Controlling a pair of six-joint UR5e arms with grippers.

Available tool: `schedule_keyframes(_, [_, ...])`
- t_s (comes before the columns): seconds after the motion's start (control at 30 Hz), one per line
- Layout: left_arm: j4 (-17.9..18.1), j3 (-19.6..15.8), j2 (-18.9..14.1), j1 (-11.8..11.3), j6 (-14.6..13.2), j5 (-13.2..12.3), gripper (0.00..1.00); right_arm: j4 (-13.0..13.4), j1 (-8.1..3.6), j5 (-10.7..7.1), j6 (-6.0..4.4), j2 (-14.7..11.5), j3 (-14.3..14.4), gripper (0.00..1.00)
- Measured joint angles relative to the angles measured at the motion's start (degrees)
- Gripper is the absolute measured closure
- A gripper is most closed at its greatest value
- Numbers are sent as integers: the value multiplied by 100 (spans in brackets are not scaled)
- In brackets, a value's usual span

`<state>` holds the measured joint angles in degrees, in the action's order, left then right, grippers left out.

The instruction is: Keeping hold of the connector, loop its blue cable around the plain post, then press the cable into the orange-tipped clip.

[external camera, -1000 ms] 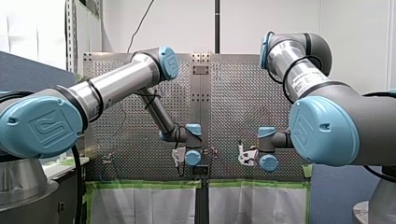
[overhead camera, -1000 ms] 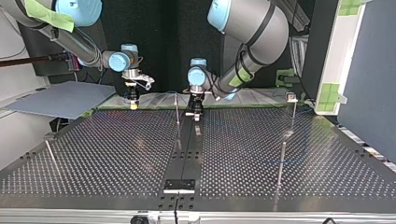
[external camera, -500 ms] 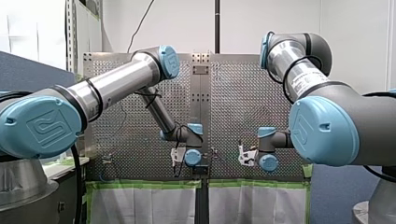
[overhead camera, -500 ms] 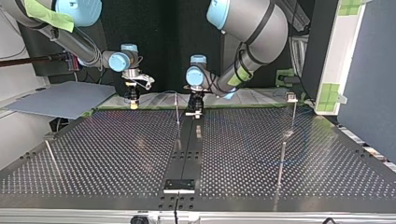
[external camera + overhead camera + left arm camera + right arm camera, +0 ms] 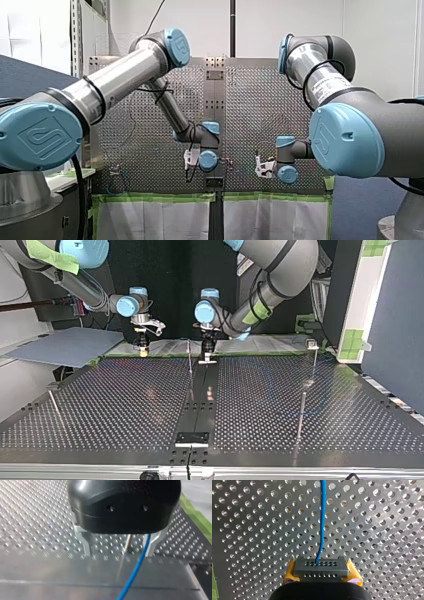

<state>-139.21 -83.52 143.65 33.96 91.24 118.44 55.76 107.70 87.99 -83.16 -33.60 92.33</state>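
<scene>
A dark connector sits between the yellow pads of my right gripper, which is shut on it. From the connector a blue cable runs ahead over the perforated plate. My left gripper is black with metal fingers standing wide open. The blue cable passes between them close to one finger, untouched, beside a thin metal post. In the top view my left gripper hangs just beside that post, and my right gripper is further to the view's left.
Further thin posts stand on the perforated table: one at the top view's right, one with a clip head behind it, one at the left. A dark strip runs down the table's middle.
My left gripper has lifted off the table beside the middle post and drifted slightly to the top view's left; its elbow has risen. My right arm has not moved.
</scene>
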Motion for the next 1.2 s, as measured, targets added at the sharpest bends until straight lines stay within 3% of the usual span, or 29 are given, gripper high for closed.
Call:
schedule_keyframes(0.17, [22,-256,-79,95,-43,14,0,-12,5,0,0,3,0,100])
schedule_keyframes(0.5, [-127,-836,-88,224,-294,275,0,-26,17,-9,2,5,0,100])
schedule_keyframes(0.67, [-239,-1058,-94,321,-340,223,0,-39,26,-9,11,10,0,100])
schedule_keyframes(0.97, [-233,-1137,-191,511,-326,-33,0,-99,77,-23,104,62,0,100])
schedule_keyframes(1.2, [-221,-1111,-403,519,-110,-58,0,-74,80,-18,126,229,1,100])
